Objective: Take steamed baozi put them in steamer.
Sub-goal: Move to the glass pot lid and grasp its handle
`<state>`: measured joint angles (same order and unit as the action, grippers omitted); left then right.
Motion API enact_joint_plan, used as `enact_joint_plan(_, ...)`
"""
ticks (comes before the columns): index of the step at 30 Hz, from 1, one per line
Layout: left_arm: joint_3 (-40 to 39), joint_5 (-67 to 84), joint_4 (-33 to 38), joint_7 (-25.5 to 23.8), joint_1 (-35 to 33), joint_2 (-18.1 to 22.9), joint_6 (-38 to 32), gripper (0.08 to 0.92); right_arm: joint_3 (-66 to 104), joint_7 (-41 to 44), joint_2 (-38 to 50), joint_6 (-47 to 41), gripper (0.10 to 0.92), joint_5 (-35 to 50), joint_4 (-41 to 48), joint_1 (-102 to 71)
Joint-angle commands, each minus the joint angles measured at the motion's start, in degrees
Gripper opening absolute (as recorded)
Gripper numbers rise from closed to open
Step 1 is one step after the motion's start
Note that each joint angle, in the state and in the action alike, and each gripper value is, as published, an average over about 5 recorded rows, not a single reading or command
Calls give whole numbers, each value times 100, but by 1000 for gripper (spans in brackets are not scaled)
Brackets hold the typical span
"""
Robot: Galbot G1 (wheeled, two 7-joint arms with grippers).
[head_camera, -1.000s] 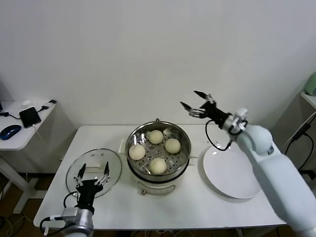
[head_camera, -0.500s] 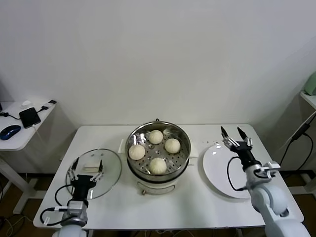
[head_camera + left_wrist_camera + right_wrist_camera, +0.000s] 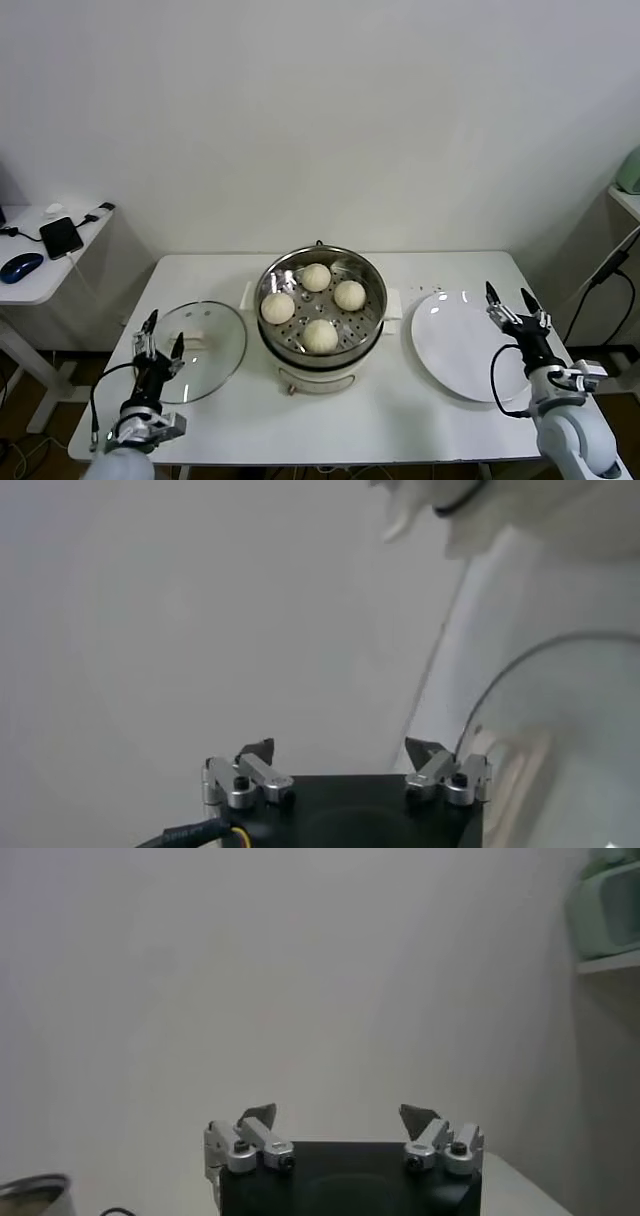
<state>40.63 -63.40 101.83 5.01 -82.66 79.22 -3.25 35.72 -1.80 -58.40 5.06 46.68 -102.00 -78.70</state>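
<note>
Several cream-white steamed baozi (image 3: 320, 334) lie in the round steel steamer (image 3: 372, 315) at the middle of the table. My left gripper (image 3: 159, 342) is open and empty, fingers pointing level, at the front left corner beside the glass lid. My right gripper (image 3: 511, 301) is open and empty too, fingers level, at the front right by the right edge of the white plate. In the left wrist view the left gripper (image 3: 341, 750) faces the wall. The right gripper (image 3: 338, 1114) in the right wrist view also faces the wall, with the steamer's rim (image 3: 30, 1191) at the corner.
A round glass lid (image 3: 205, 350) lies on the table left of the steamer. A flat white plate (image 3: 462, 346) lies right of it with nothing on it. A side table (image 3: 45, 262) with a phone and a mouse stands at the far left.
My right arm has swung down from high up to the right of the steamer to the front right by the plate. My left gripper has drawn back toward the front left corner. Both stayed open.
</note>
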Motion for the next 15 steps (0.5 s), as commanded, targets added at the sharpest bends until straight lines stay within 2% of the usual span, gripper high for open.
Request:
enact_joint_plan(1, -246, -1661, -872, 824, 171, -404, 277, 823, 86, -151, 68, 81, 823, -67, 70, -126)
enact_joint_plan(8, -505, -1748, -1272, 857, 331, -241, 433, 823, 4, -215, -37, 80, 823, -327, 149, -33)
enact_joint_plan(15, -629, -1780, -1701, 900, 600, -359, 565, 823, 31, -213, -132, 70, 823, -408, 198, 77)
